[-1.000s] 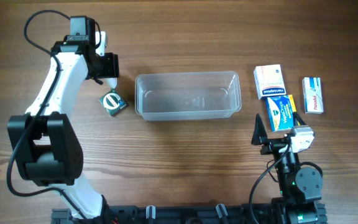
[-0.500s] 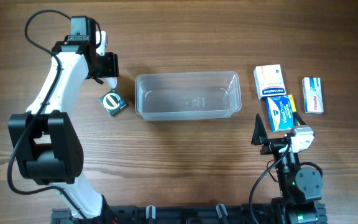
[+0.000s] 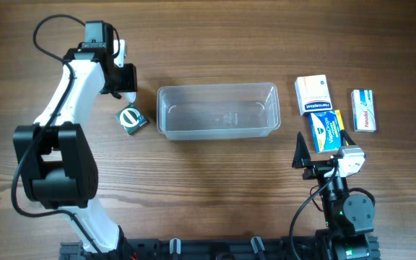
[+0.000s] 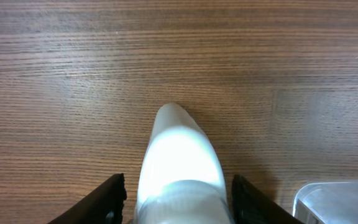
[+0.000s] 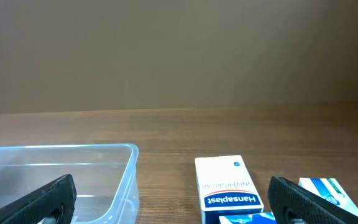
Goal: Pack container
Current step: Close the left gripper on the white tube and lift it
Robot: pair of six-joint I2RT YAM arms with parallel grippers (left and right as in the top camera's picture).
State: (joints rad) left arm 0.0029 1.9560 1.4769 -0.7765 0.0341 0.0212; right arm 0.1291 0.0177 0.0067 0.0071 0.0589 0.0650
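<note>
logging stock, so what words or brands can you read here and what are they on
"Hansaplast": on the blue band of the white box, upside down in the right wrist view.
The smaller line above it on that box: too small to read.
Print on the blue box: blurred, unreadable.
Print on the white and blue box: too small to read.
The small green and white pack: a round sign, no readable words.
The container: no readable text.

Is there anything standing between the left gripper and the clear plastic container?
Nothing visible does. The left gripper, holding a white rounded object, is apart from the clear rectangular plastic container, with only bare wooden table between. The small green-and-white item lies beside that path, not in it.
</note>
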